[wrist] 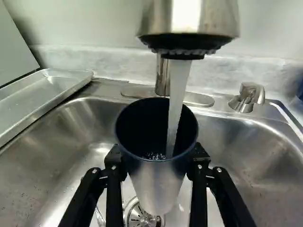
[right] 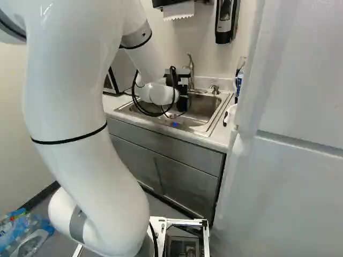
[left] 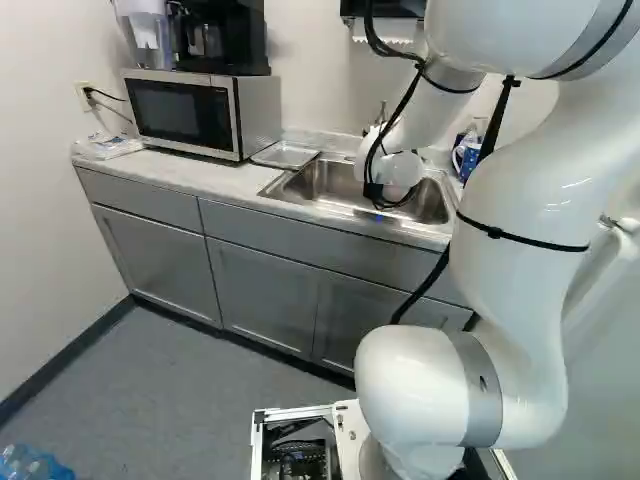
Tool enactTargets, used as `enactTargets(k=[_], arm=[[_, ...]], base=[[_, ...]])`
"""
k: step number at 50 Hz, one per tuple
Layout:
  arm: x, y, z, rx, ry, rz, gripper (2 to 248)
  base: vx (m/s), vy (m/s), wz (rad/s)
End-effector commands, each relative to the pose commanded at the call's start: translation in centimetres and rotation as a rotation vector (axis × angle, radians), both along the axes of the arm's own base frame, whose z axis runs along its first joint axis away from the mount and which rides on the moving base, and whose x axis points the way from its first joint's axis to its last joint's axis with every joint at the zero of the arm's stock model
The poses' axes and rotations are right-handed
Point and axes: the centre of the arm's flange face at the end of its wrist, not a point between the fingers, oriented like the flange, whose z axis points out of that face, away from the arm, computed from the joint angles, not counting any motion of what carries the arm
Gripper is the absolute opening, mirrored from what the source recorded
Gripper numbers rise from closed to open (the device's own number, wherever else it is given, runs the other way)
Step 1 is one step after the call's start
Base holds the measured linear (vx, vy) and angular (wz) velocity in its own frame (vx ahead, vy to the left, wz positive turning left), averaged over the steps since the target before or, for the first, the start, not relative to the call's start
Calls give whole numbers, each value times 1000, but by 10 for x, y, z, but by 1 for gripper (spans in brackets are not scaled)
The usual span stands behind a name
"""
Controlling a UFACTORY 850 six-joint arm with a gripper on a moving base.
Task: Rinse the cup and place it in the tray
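The pincer (wrist: 156, 158) clasps the metal cup (wrist: 157, 187); roll it gently between nine and three o'clock beneath the water stream (wrist: 177, 97).

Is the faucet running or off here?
Running. The wrist view shows a stream of water falling from the faucet into the cup, which the gripper holds under it.

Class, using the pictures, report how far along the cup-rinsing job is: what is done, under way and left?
Done: the claw grips the cup from both sides, and the faucet is running. In hand: rinsing, as the stream falls into the cup's open mouth. Left: finishing the rinse, then placing the cup in the tray beside the sink.
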Motion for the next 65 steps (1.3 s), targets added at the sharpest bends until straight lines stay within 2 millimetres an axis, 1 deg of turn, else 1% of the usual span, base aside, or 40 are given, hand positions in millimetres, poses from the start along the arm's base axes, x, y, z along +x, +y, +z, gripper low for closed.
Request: enactTargets(k=[65], arm=[[0, 0, 0, 0, 0, 0, 126]], base=[[0, 0, 0]])
